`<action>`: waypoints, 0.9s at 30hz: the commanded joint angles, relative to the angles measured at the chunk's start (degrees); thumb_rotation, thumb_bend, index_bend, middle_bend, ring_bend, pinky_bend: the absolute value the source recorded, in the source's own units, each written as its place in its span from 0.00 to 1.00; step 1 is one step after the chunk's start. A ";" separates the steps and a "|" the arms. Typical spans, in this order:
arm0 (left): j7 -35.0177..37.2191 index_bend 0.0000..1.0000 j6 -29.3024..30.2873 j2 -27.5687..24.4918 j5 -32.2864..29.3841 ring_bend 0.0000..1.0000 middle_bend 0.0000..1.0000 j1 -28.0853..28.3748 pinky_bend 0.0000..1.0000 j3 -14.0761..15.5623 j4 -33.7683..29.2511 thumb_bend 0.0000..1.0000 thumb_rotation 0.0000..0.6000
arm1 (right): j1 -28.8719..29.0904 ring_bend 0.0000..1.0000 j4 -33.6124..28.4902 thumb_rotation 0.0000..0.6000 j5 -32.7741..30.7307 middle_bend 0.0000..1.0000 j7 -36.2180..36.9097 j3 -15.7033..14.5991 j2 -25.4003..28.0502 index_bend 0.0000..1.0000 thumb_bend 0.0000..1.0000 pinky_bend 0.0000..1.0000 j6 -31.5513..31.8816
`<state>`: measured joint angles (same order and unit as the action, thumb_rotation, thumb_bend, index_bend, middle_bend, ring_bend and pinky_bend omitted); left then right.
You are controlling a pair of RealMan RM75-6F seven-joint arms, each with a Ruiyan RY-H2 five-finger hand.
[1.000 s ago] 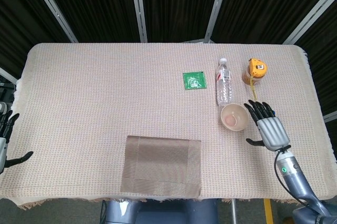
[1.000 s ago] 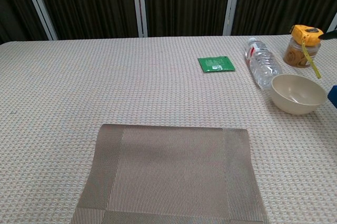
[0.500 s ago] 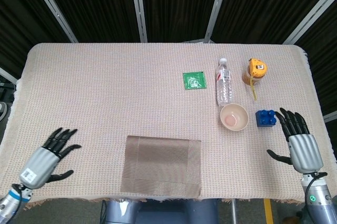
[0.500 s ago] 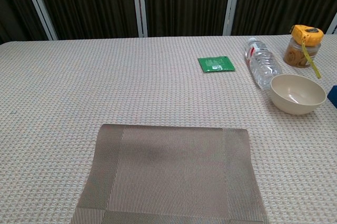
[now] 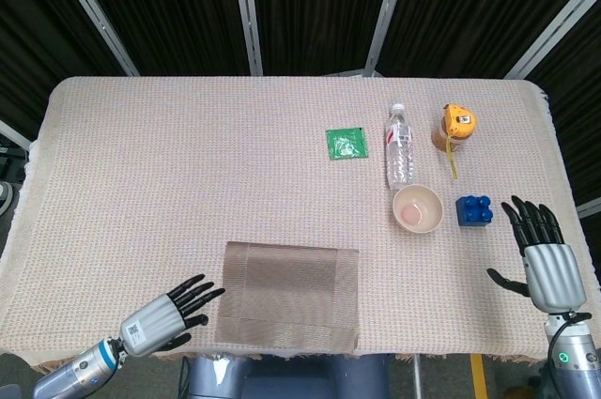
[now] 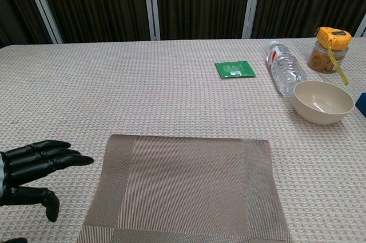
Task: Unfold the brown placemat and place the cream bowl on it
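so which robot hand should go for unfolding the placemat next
Probably the left robot hand: it sits open right beside the folded brown placemat's left edge. The right robot hand is open too, but off at the table's right side, past the cream bowl.

Dark curtains behind beige-clothed table

Left hand and right hand hover, fingers spread, empty.
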<state>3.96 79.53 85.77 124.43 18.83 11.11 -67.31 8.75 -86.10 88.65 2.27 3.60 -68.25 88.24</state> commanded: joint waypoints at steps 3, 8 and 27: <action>-0.58 0.46 -0.08 2.92 0.42 0.00 0.00 0.96 0.00 1.06 2.92 0.34 1.00 | -0.10 0.00 -0.08 1.00 -0.09 0.00 0.69 0.27 0.28 0.00 0.00 0.00 -0.07; -0.92 0.47 0.31 6.16 0.36 0.00 0.00 1.17 0.00 1.46 6.08 0.35 1.00 | -0.12 0.00 -0.12 1.00 -0.26 0.00 1.66 0.35 0.51 0.00 0.00 0.00 -0.49; -1.22 0.47 -0.23 12.25 -2.21 0.00 0.00 2.59 0.00 3.47 12.28 0.35 1.00 | -0.13 0.00 -0.11 1.00 -0.62 0.00 2.82 0.76 0.80 0.00 0.00 0.00 -1.59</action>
<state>2.82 79.38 97.93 122.30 21.35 14.51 -55.11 8.62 -86.21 88.03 5.10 4.36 -67.46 86.64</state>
